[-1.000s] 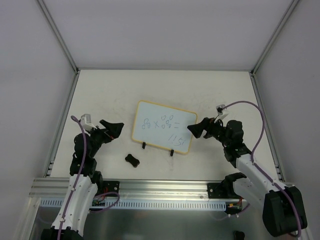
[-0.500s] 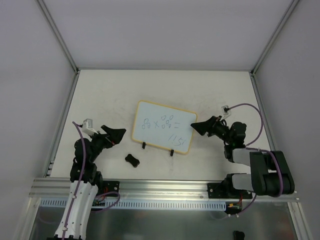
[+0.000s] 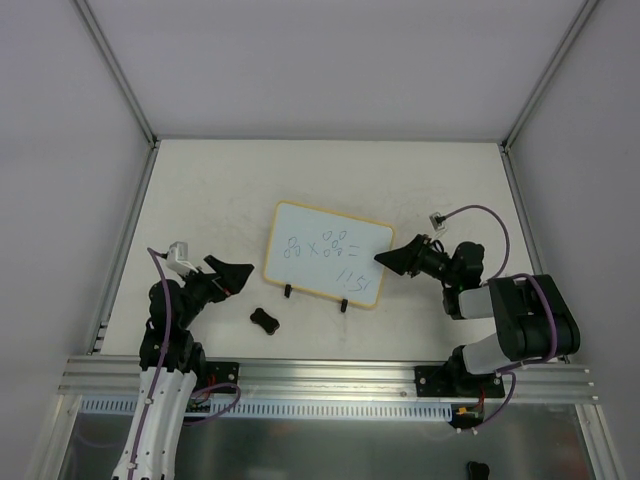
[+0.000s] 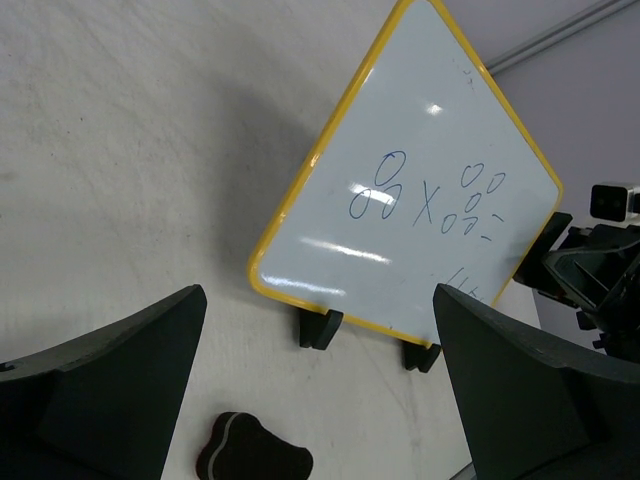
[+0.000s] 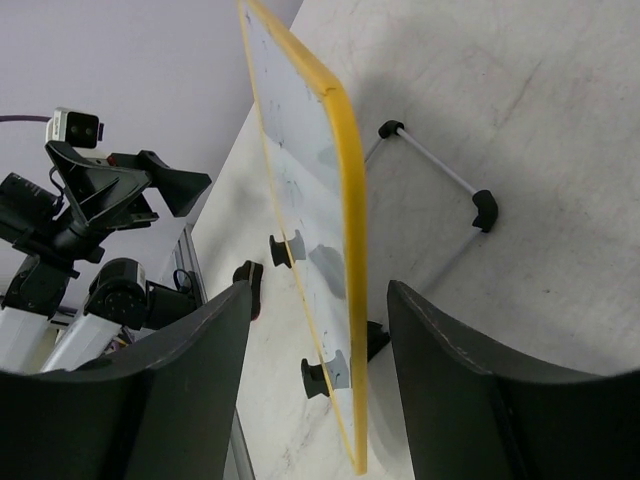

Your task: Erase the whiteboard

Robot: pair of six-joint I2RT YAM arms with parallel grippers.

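Note:
The whiteboard (image 3: 327, 252), white with a yellow frame and dark handwritten marks, stands on two black clip feet mid-table. It also shows in the left wrist view (image 4: 410, 215) and edge-on in the right wrist view (image 5: 340, 200). My right gripper (image 3: 392, 260) is open, its fingers on either side of the board's right edge, not touching. My left gripper (image 3: 238, 274) is open and empty, to the left of the board. The black bone-shaped eraser (image 3: 265, 320) lies on the table in front of the board, and low in the left wrist view (image 4: 255, 455).
Grey walls with metal posts enclose the white table (image 3: 200, 190). An aluminium rail (image 3: 330, 375) runs along the near edge. A thin wire stand (image 5: 435, 165) props the board from behind.
My right arm has lowered, and its gripper has closed in on the board's right edge. My left gripper has dropped slightly and shifted right, toward the eraser.

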